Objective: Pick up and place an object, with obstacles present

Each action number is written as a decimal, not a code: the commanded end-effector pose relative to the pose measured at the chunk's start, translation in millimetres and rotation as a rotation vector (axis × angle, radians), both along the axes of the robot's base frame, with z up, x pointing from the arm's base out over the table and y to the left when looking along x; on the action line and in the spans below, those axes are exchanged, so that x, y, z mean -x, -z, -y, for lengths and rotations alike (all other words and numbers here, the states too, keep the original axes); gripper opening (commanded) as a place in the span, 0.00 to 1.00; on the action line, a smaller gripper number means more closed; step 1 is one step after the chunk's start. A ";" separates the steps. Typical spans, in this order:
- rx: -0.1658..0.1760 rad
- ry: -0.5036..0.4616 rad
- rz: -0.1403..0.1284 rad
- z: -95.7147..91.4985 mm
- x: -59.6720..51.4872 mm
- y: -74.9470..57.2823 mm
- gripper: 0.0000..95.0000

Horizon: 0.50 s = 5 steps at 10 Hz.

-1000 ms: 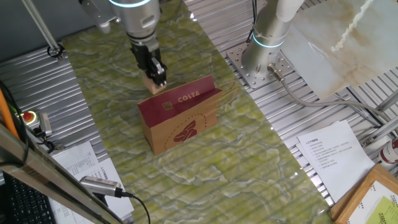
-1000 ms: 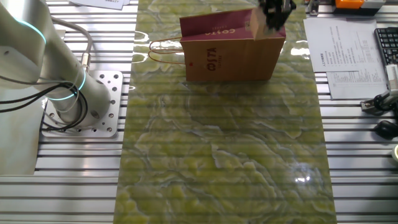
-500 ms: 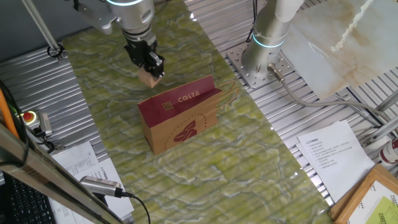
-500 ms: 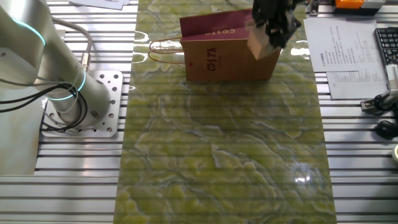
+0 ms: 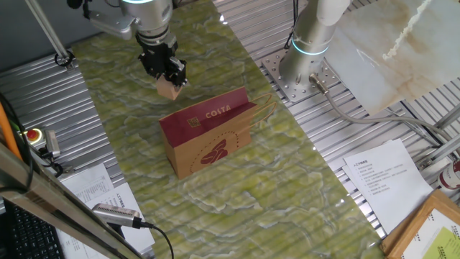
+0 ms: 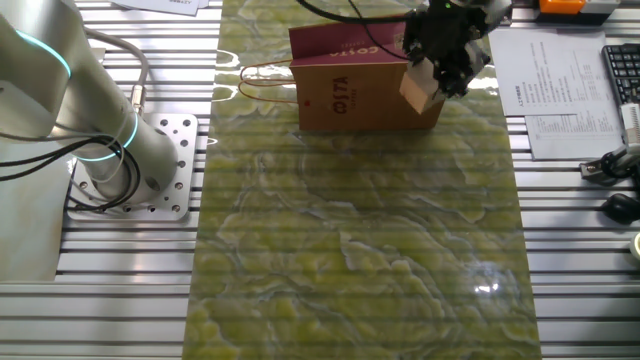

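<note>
Light tan wood shows between the black fingers [image 5: 167, 74]: they are closed on the small wooden cube [image 5: 168, 89], which hangs tilted below them, clear of the table [image 5: 273, 180], in the upper left of one fixed view and at the upper right of the other. Compared with one second ago, the cube has come down a little and moved away from the rim of the paper bag [image 5: 208, 140]; it then sat close against the bag's top edge and now stands lower and further toward the upper left, with green marbled surface visible beneath it. Judgement: the lift is complete and the carry is under way; the bag remains upright and apparently undisturbed, so the obstacle has been cleared so far, but placement is not yet done. Legible writing: white "COSTA" on the bag's dark red band, with a red bean emblem on the brown panel below; from the other side the lettering reads only partly. Printed sheets [image 5: 381, 176] at the lower right carry text too small to read.
</note>
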<state>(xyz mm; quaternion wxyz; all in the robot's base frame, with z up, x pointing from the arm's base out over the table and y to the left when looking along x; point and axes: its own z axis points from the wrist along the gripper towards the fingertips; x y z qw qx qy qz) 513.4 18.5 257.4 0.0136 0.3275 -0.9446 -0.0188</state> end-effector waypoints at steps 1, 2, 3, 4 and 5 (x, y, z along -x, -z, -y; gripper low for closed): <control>-0.016 0.007 -0.059 -0.2 0.6 -0.2 0.00; -0.024 0.040 -0.081 -0.2 0.6 -0.2 0.00; -0.027 0.063 -0.111 -0.2 0.6 -0.2 0.00; -0.015 0.065 -0.117 -0.2 0.6 -0.2 0.00; 0.000 0.024 -0.120 -0.5 0.9 0.3 0.00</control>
